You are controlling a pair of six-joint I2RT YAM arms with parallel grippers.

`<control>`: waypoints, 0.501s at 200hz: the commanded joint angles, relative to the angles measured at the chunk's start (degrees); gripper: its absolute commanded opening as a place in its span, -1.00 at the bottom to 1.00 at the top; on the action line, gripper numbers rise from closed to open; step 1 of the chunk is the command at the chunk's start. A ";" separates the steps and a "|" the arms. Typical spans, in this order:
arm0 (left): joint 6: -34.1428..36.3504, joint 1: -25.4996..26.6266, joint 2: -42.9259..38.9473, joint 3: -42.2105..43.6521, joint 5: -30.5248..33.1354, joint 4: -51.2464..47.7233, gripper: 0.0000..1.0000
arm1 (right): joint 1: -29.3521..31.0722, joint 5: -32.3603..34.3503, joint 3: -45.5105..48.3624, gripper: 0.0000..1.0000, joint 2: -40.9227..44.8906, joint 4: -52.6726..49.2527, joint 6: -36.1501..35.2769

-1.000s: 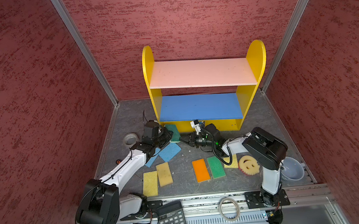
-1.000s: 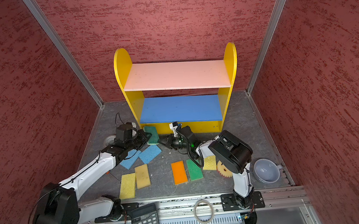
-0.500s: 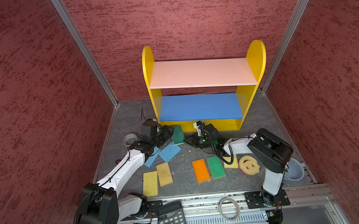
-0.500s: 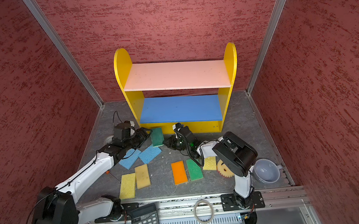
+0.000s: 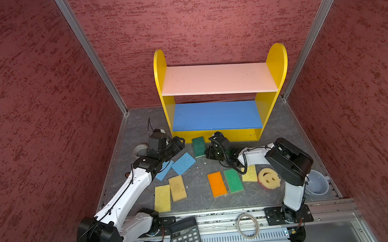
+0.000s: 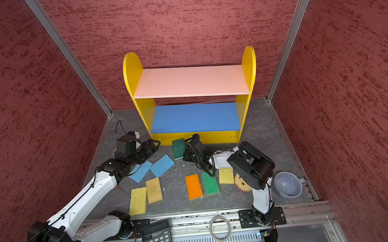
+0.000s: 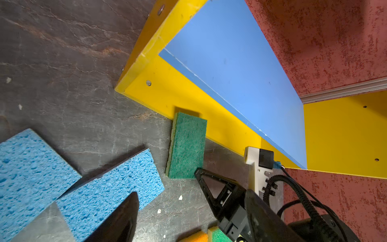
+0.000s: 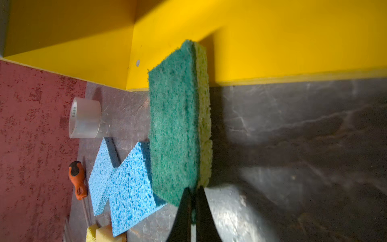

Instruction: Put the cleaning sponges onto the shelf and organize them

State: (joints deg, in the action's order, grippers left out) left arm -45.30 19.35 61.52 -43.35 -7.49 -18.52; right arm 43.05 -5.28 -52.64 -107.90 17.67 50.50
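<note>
My right gripper (image 8: 193,188) is shut on the near edge of a dark green-topped sponge (image 5: 199,146), whose far end reaches the yellow bottom front of the shelf (image 5: 218,79). My left gripper (image 5: 178,143) stands open just left of that sponge, with nothing between its fingers (image 7: 209,184). Two blue sponges (image 5: 183,162) lie by the left arm. Nearer the front lie a yellow sponge (image 5: 162,198), a tan one (image 5: 177,188), an orange-topped one (image 5: 216,184), a green one (image 5: 233,180), a small yellow one (image 5: 249,174) and the round smiley (image 5: 269,178). The shelf's boards are bare.
A clear tape roll (image 5: 140,149) sits left of the shelf, and an orange-handled screwdriver (image 8: 77,180) lies by the left wall. A grey bowl (image 5: 316,183) stands at the front right. A black calculator (image 5: 186,238) and a ring (image 5: 247,225) rest on the front rail.
My left gripper has opened and let go of the dark green sponge. The right gripper, still shut on it, has carried it a little to the right along the shelf's base.
</note>
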 commanded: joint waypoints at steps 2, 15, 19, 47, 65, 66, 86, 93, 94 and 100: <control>1.35 0.06 -2.75 1.87 0.48 -1.23 0.62 | 0.44 5.59 -3.10 -1.00 -2.22 -0.55 -0.46; 1.37 0.02 -3.72 2.52 0.30 -1.61 0.63 | 0.46 6.86 -3.97 -1.00 -3.37 0.28 -0.32; 1.56 0.03 -3.94 2.72 0.14 -1.76 0.64 | 0.46 7.17 -4.23 -1.00 -3.80 0.64 -0.24; 2.10 0.01 -5.46 4.04 -1.32 -2.70 0.64 | 0.54 8.30 -7.21 -1.00 -7.28 2.63 1.33; 2.15 0.06 -6.59 5.08 -2.41 -3.18 0.64 | 0.76 9.28 -8.82 -1.00 -9.04 4.54 1.71; 2.19 0.02 -6.63 5.15 -2.47 -3.18 0.64 | 0.79 9.39 -8.94 -1.00 -9.15 4.55 1.71; 1.84 0.12 -8.09 6.75 -3.73 -3.26 0.65 | 1.20 11.33 -10.84 -1.00 -10.18 5.26 0.76; 1.82 0.14 -8.51 7.17 -3.85 -3.41 0.65 | 1.38 12.04 -11.35 -1.00 -10.31 5.31 0.45; 1.85 0.15 -8.56 7.20 -3.85 -3.47 0.65 | 1.40 12.09 -11.43 -1.00 -10.36 5.38 0.42; 1.88 0.14 -8.77 7.44 -3.94 -3.76 0.64 | 1.47 12.71 -11.73 -1.00 -10.46 5.44 0.19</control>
State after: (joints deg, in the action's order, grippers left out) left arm -44.23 19.35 54.37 -37.08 -9.67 -21.06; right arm 44.69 2.66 -60.99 -116.99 19.99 51.37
